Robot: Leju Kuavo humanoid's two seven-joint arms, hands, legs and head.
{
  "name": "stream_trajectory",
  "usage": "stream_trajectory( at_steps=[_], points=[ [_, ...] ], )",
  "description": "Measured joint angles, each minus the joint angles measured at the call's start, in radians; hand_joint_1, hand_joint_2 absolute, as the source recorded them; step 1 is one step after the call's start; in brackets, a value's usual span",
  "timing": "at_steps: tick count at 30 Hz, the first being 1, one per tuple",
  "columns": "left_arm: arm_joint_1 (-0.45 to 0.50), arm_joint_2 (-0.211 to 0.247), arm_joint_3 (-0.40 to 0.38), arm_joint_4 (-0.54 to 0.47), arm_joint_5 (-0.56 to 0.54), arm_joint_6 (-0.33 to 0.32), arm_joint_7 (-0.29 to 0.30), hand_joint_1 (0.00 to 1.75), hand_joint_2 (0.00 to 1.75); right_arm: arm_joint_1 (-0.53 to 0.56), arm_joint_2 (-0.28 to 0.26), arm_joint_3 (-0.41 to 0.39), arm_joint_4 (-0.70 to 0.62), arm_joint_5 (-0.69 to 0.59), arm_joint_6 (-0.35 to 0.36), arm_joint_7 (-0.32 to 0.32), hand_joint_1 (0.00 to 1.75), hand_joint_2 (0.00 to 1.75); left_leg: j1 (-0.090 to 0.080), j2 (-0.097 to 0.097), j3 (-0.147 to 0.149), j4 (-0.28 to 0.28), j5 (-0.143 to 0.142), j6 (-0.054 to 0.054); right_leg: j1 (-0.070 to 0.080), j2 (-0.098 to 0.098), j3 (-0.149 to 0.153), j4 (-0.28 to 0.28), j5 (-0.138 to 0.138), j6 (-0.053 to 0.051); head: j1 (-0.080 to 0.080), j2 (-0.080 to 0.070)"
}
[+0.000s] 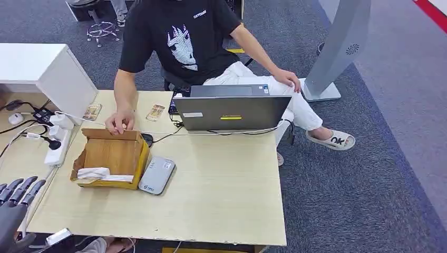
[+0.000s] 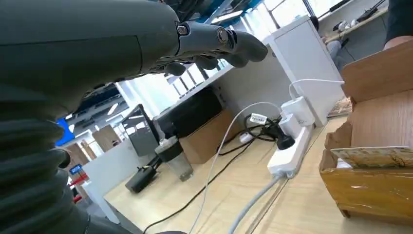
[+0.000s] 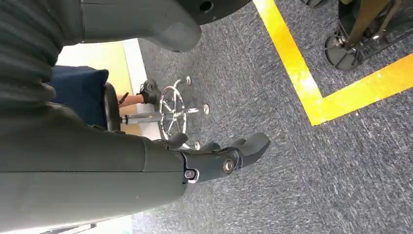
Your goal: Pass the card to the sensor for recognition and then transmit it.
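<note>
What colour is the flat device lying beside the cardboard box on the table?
The flat device is silver-grey with a small label near one end, seen best in the head view, right beside the cardboard box.

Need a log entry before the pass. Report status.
Left hand open, over the table's near-left corner. Right hand hanging over carpet, empty. Card in cardboard box, beside grey sensor. Person's hand on the box.

Tan box (image 1: 112,155), grey sensor (image 1: 157,175), blk tee (image 1: 179,37), yellow floor tape (image 3: 311,92).
</note>
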Motion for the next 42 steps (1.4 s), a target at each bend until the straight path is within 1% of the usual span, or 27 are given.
stream_trajectory(
  at_steps=[4, 6, 8, 10, 14, 17, 19, 23, 28, 31, 34, 39, 42],
  points=[
    [-0.001, -0.003, 0.000, 0.000, 0.000, 0.002, -0.001, 0.00, 1.75, 0.000, 0.000, 0.000, 0.000, 0.001, 0.001, -0.001, 0.00, 1.75, 0.000, 0.000, 0.000, 0.000, 0.000, 0.000, 0.000, 0.000, 0.000, 0.000, 0.000, 0.000, 0.000, 0.000],
    [-0.017, -0.018, -0.001, 0.002, -0.005, 0.023, -0.014, 0.00, 1.75, 0.000, 0.000, 0.001, 0.000, 0.002, 0.007, -0.003, 0.00, 1.75, 0.000, 0.000, 0.000, 0.000, 0.000, 0.000, 0.000, 0.000, 0.000, 0.000, 0.000, 0.000, 0.000, 0.000],
    [-0.052, -0.047, -0.006, 0.024, -0.027, 0.070, -0.032, 0.00, 1.75, -0.001, 0.000, 0.003, 0.000, 0.003, 0.007, -0.003, 0.00, 1.75, 0.000, -0.001, 0.000, 0.000, 0.000, 0.000, 0.000, -0.001, 0.000, 0.000, 0.000, 0.000, 0.000, 0.000],
    [-0.098, -0.085, -0.013, 0.071, -0.053, 0.123, -0.049, 0.00, 1.75, -0.002, 0.000, 0.006, 0.000, 0.007, 0.007, -0.001, 0.00, 1.75, -0.001, -0.001, 0.000, 0.000, 0.000, 0.000, 0.000, -0.001, 0.000, 0.000, 0.000, 0.000, 0.000, 0.000],
    [-0.171, -0.155, -0.032, 0.163, -0.080, 0.208, -0.088, 0.00, 1.75, -0.003, 0.000, 0.015, 0.000, 0.010, 0.006, 0.000, 0.00, 1.75, 0.000, -0.001, 0.001, 0.000, 0.000, 0.000, 0.000, -0.001, 0.000, 0.000, 0.000, 0.000, 0.000, 0.000],
    [-0.237, -0.213, -0.039, 0.239, -0.108, 0.280, -0.138, 0.00, 1.75, -0.004, 0.000, 0.031, 0.000, 0.020, 0.008, 0.002, 0.00, 1.75, -0.001, -0.001, 0.001, 0.000, 0.000, 0.000, 0.000, -0.001, 0.001, 0.000, 0.000, 0.000, 0.000, 0.000],
    [-0.285, -0.238, -0.045, 0.293, -0.123, 0.304, -0.159, 0.00, 1.75, -0.008, 0.000, 0.039, 0.000, 0.023, 0.011, 0.004, 0.00, 1.75, -0.001, -0.001, 0.001, 0.000, 0.001, 0.001, 0.000, -0.002, 0.001, 0.000, 0.000, 0.000, 0.000, 0.000],
    [-0.346, -0.272, -0.055, 0.368, -0.130, 0.309, -0.167, 0.00, 1.75, -0.011, -0.002, 0.055, 0.000, 0.026, 0.019, 0.006, 0.00, 1.75, -0.001, -0.001, 0.001, 0.000, 0.001, 0.001, 0.000, -0.001, 0.001, 0.000, 0.001, 0.000, 0.000, 0.000],
    [-0.379, -0.294, -0.061, 0.422, -0.136, 0.311, -0.177, 0.00, 1.75, -0.012, -0.003, 0.065, 0.003, 0.027, 0.022, 0.010, 0.00, 1.75, -0.001, -0.001, 0.001, 0.000, 0.001, 0.001, 0.000, 0.000, 0.000, 0.000, 0.001, 0.000, 0.000, 0.000],
    [-0.393, -0.301, -0.064, 0.442, -0.142, 0.309, -0.180, 0.00, 1.75, -0.013, -0.005, 0.074, 0.005, 0.029, 0.023, 0.011, 0.00, 1.75, -0.001, -0.001, 0.001, 0.000, 0.001, 0.001, 0.000, 0.000, 0.000, 0.000, 0.001, 0.000, 0.000, 0.000],
    [-0.403, -0.302, -0.071, 0.462, -0.143, 0.307, -0.200, 0.00, 1.75, -0.013, -0.005, 0.082, 0.005, 0.030, 0.023, 0.011, 0.00, 1.75, -0.001, -0.001, 0.001, 0.000, 0.001, 0.001, 0.000, 0.000, 0.000, 0.000, 0.001, 0.000, 0.000, 0.000],
    [-0.425, -0.302, -0.086, 0.500, -0.146, 0.307, -0.206, 0.00, 1.75, -0.013, -0.006, 0.089, 0.006, 0.030, 0.024, 0.011, 0.00, 1.75, -0.001, -0.001, 0.001, 0.000, 0.001, 0.001, 0.000, 0.000, 0.000, 0.000, 0.001, 0.000, 0.000, 0.000],
    [-0.436, -0.301, -0.095, 0.522, -0.133, 0.308, -0.231, 0.00, 1.75, -0.013, -0.009, 0.097, 0.006, 0.030, 0.024, 0.012, 0.00, 1.75, -0.001, -0.001, 0.001, 0.000, 0.001, 0.001, 0.000, 0.000, 0.000, 0.000, 0.001, 0.000, 0.000, 0.000]
  ],
)
